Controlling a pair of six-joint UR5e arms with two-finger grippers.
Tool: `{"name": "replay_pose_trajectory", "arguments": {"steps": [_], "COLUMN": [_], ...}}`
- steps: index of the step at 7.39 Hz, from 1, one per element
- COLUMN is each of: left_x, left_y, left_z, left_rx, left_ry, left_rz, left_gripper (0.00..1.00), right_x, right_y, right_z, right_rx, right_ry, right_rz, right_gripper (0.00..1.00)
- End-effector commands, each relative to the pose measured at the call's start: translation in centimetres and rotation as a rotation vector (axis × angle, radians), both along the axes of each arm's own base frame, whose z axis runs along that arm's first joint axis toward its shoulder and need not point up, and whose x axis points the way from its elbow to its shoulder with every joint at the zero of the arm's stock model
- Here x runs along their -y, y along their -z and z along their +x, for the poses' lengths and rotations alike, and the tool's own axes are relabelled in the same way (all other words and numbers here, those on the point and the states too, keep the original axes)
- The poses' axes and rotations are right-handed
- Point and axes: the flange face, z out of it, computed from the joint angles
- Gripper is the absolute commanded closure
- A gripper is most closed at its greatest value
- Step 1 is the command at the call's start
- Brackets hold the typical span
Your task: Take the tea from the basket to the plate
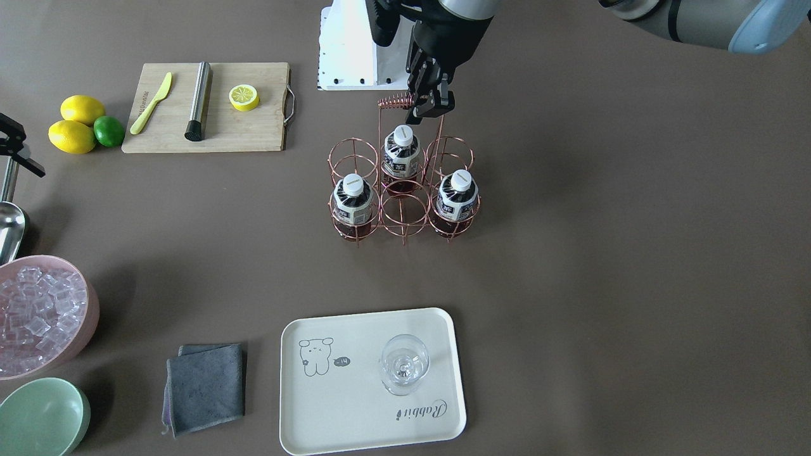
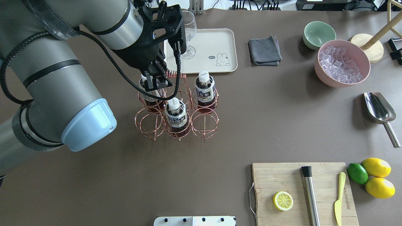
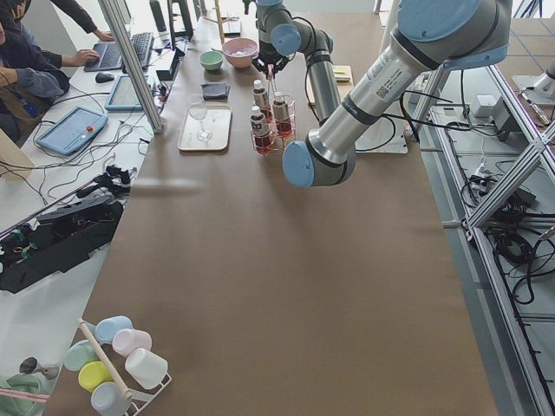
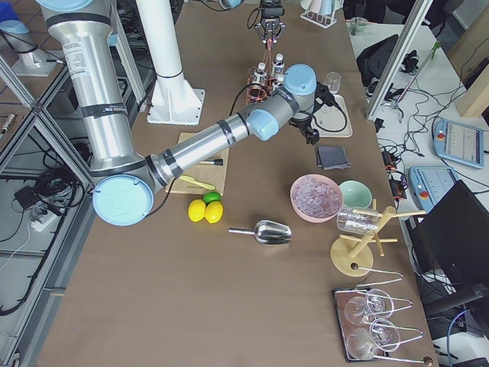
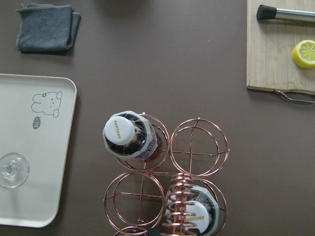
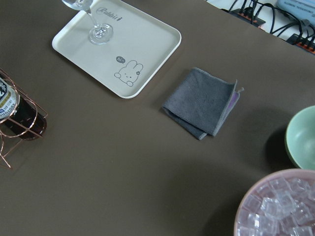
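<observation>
While your left gripper (image 1: 431, 107) hangs just over the basket (image 2: 204, 123), no tea is on the plate yet. So you look to be at the reach-and-grab step.

Closest to the robot is the wooden board (image 2: 301, 194), off to its right and out of the way. Next comes the basket, in the middle of the table. Three bottles stand up in its rings: the near tea bottle (image 1: 401, 152), the right tea bottle (image 1: 351, 199) and the left tea bottle (image 1: 456, 196).

Your left gripper's fingers are partly closed and seem to hold something. It sits right at the coiled handle (image 1: 394, 101) and seems to be above the near tea bottle.

Your right gripper (image 4: 312, 131) is high up and shows only small from the side. It is open.

Farthest away is the plate (image 1: 355, 418), with a glass (image 1: 404, 364) standing on it.

For the next move, keep hold of the handle and bring your right gripper in to the bottles. Close on the white cap, then lift straight up so the basket stays put. Set the tea on a bare part of the plate, away from the glass.
</observation>
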Motion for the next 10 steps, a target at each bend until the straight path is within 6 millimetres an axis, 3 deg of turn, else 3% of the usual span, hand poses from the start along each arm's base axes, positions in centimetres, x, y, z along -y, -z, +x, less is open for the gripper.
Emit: {"name": "replay_pose_trajectory", "arguments": {"steps": [1,3,4,6,7,8,10], "left_x": [-0.7,-0.8,-0.8,-0.7,-0.7,-0.8,-0.7], "left_y": [0.2,0.2,0.2,0.1,0.1,0.2,0.1], "left_z": [1.9,1.8,1.8,1.9,1.9,1.8,1.9], "left_rx": [0.021,0.021,0.021,0.022,0.022,0.021,0.023], "left_ry": [0.025,0.025,0.025,0.025,0.025,0.025,0.026], "left_rz": [0.005,0.005,0.005,0.004,0.004,0.005,0.001], "left_gripper": [1.00,1.00,1.00,1.00,1.00,1.00,1.00], "right_x": [-0.9,-2.1,-3.5,-4.1,-4.5,-4.6,-7.2], "right_y": [2.9,3.0,4.6,10.3,12.2,13.1,13.1], "right_z": [-8.1,-12.4,-15.6,-21.1,-21.9,-22.9,-27.5], "right_rx": [0.112,0.222,0.285,0.361,0.396,0.406,0.405], "right_ry": [-0.023,-0.079,-0.106,-0.165,-0.204,-0.207,-0.232], "right_rz": [0.151,0.239,0.252,0.301,0.301,0.309,0.311], "right_gripper": [0.00,0.00,0.00,0.00,0.00,0.00,0.00]}}
